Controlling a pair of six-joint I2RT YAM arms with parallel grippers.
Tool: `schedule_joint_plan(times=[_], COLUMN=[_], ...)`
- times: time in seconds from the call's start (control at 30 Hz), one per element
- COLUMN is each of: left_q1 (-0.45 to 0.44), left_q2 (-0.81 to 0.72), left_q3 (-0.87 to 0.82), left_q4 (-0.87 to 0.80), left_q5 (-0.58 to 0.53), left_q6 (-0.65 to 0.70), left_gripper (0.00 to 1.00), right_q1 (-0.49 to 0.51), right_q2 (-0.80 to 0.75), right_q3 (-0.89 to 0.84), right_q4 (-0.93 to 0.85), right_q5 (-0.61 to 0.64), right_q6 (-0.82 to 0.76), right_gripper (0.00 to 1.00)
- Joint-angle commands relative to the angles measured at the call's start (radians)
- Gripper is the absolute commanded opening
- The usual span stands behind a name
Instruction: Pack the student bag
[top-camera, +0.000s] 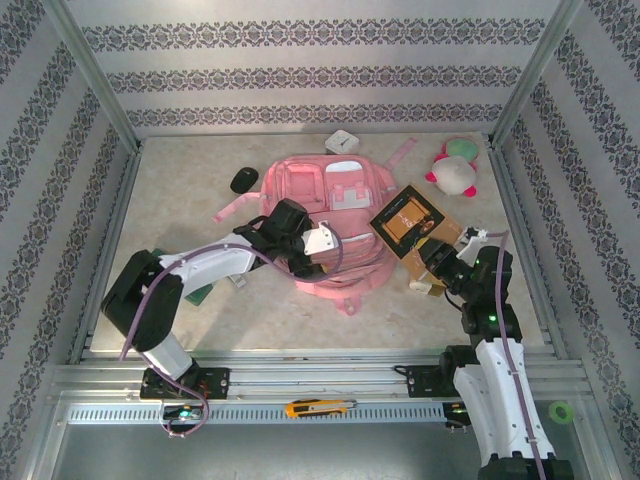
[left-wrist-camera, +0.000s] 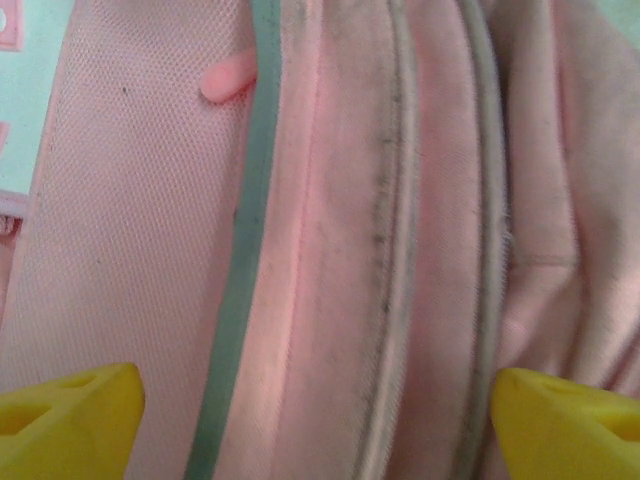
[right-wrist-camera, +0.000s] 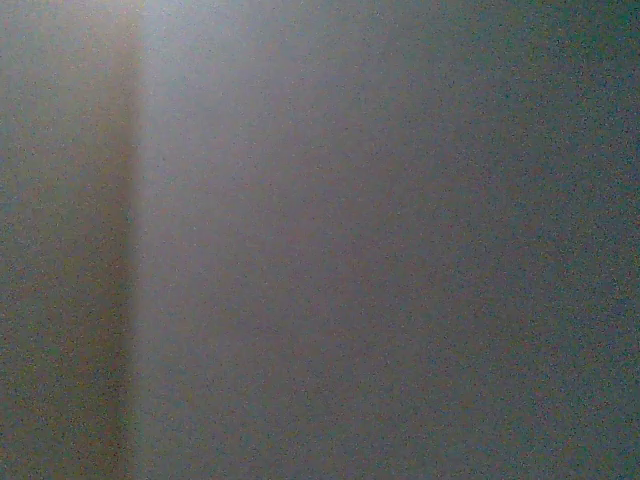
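Student bag (top-camera: 300, 185) flat, long axis near-far; left tool (left-wrist-camera: 320, 420) spread; right tool (top-camera: 438, 262) unreadable.

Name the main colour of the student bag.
Pink, with pale trim; the student bag shows best in the top external view.

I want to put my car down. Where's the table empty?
Bare: the far-left corner beside the black oval mouse, and the near strip between the big pink fabric backpack and the metal rail. Crowded: around the brown cardboard box.
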Motion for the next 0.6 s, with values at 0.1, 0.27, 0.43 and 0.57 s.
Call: schedule_joint_plan(times=[0.1, 0.27, 0.43, 0.57], left_q1=[-0.015, -0.015, -0.031, -0.042], left_q2=[0.100, 0.178, 0.111, 0.016], left_q3=[0.056, 0.090, 0.049, -0.003], left_q4=[0.118, 0.119, 0.099, 0.058], left_q5=[-0.053, -0.103, -0.155, -0.178], left_q6=[0.029, 0.054, 0.019, -0.129], left_gripper=[0.91, 0.88, 0.11, 0.00], right_q1=[-0.003, -0.003, -0.002, -0.002], right_q2=[0.010, 0.001, -0.013, 0.001], right_q3=[0.016, 0.008, 0.025, 0.037], right_q4=[0.058, 0.049, -0.015, -0.042], right_q5=[-0.031, -0.022, 0.018, 0.011], right_q6=[0.005, 0.009, -0.018, -0.051], right_gripper=[0.00, 0.00, 0.00, 0.00])
